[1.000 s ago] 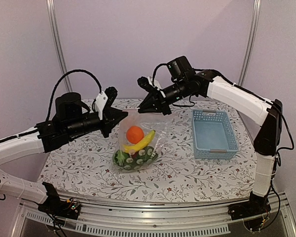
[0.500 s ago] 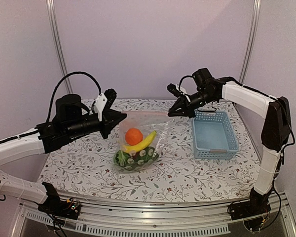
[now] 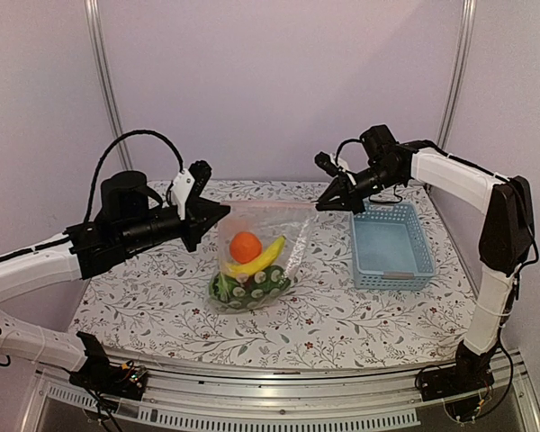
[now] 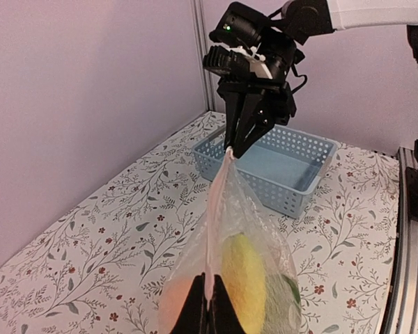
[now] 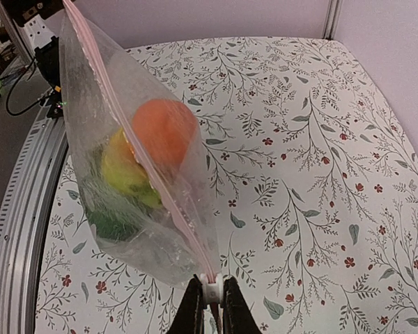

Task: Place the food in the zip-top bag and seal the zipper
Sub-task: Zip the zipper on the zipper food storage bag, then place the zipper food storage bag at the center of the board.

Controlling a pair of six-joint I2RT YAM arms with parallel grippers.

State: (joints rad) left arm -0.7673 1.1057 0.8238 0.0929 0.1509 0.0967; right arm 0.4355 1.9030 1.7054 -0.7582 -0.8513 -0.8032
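Note:
The clear zip-top bag (image 3: 252,256) hangs stretched between my two grippers above the table. Inside it are an orange (image 3: 245,246), a yellow banana (image 3: 261,258) and dark green pieces (image 3: 243,288). My left gripper (image 3: 218,211) is shut on the left end of the pinkish zipper strip (image 3: 265,206), also seen in the left wrist view (image 4: 209,296). My right gripper (image 3: 328,203) is shut on the white slider (image 5: 212,291) at the right end of the zipper (image 5: 136,142). The bag's contents show in the right wrist view (image 5: 150,149).
A light-blue plastic basket (image 3: 391,245) stands on the floral tablecloth right of the bag, below my right arm; it also shows in the left wrist view (image 4: 279,167). The wall is close behind.
My right gripper has slid rightward along the zipper strip from the bag's left-middle to its right end. The left gripper has stayed put, holding the left end.

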